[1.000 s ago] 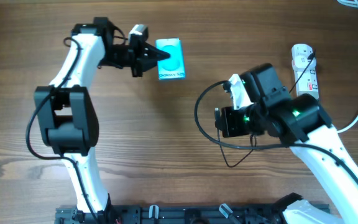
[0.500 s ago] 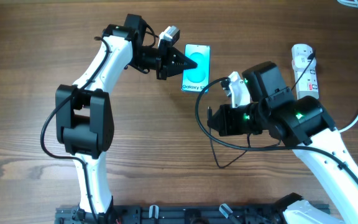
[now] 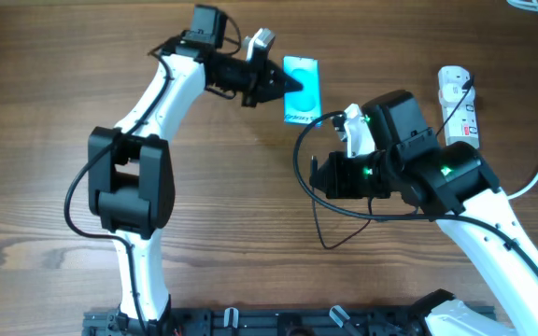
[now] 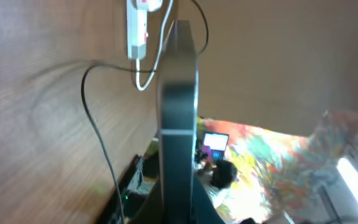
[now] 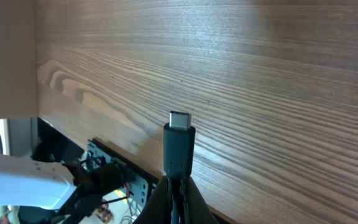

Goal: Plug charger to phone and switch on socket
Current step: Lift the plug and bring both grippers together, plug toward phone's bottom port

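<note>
Left gripper point(image 3: 281, 86) clamped on phone point(image 3: 304, 89), well left of socket point(image 3: 458, 105). Right gripper point(image 5: 178, 190) pinching charger point(image 5: 179, 146), plug tip exposed, apart from phone. Plugging pending. Socket switching apparently pending.

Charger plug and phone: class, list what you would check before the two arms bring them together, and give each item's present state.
1. The left gripper is shut on the phone: ok.
2. The right gripper is shut on the charger, metal tip sticking out clear of the fingers: ok.
3. Plug tip in line with the phone's port: cannot tell; no view shows the port.
4. Plug and phone meeting: not ok; the overhead view shows a gap between them.
5. Switch state on the socket: cannot tell.
</note>
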Robot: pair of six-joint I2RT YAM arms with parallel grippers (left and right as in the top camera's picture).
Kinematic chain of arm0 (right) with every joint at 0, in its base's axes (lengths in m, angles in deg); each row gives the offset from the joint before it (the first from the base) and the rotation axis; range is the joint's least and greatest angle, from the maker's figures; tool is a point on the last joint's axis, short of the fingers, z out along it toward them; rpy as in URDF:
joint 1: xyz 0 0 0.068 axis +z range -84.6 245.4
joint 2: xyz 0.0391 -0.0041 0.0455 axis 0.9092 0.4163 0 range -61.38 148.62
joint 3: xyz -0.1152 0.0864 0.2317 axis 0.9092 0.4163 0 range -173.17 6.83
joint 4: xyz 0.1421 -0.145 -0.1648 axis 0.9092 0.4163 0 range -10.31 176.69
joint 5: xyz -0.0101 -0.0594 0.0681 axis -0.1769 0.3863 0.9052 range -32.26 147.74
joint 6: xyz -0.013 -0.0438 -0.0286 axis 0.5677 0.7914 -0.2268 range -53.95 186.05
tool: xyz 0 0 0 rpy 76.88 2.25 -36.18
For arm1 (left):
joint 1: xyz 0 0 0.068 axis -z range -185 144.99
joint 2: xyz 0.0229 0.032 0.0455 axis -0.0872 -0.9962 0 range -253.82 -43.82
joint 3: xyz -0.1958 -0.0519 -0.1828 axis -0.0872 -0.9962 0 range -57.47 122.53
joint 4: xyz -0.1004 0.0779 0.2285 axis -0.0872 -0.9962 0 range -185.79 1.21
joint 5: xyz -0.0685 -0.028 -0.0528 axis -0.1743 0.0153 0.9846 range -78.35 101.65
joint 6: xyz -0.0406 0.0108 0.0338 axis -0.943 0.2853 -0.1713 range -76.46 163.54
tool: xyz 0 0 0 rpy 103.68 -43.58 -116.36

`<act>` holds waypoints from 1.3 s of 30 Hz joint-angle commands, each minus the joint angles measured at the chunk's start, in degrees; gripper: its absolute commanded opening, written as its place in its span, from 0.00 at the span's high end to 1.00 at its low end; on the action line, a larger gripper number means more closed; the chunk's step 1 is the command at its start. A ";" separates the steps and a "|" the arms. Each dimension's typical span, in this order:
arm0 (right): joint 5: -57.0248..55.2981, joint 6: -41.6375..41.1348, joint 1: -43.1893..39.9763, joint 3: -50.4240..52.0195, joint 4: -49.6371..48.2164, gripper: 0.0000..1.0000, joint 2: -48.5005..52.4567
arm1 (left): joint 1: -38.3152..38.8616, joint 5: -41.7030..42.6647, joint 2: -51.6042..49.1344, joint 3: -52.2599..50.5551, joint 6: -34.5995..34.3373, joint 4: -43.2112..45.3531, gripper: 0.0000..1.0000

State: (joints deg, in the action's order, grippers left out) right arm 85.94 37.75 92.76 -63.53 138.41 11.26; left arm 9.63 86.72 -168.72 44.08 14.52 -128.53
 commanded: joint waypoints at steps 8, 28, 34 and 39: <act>-6.60 -0.37 0.44 -0.04 0.79 0.96 0.76 | 3.26 12.37 3.93 0.90 -25.18 30.60 0.96; -5.92 -0.37 0.44 -0.48 -1.40 0.96 0.63 | 3.21 -4.42 9.75 0.87 0.44 -3.41 0.96; -5.66 -0.39 0.44 -0.63 -2.60 0.96 0.63 | 3.58 -2.45 10.27 0.87 3.32 -2.32 0.96; -5.05 -0.28 0.44 -0.63 -4.55 0.96 0.66 | 4.02 -2.45 10.27 0.87 3.32 -2.32 0.96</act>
State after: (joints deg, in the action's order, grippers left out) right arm 79.60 37.73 92.76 -63.49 134.69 11.59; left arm 13.04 81.60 -160.81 44.37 16.34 -131.20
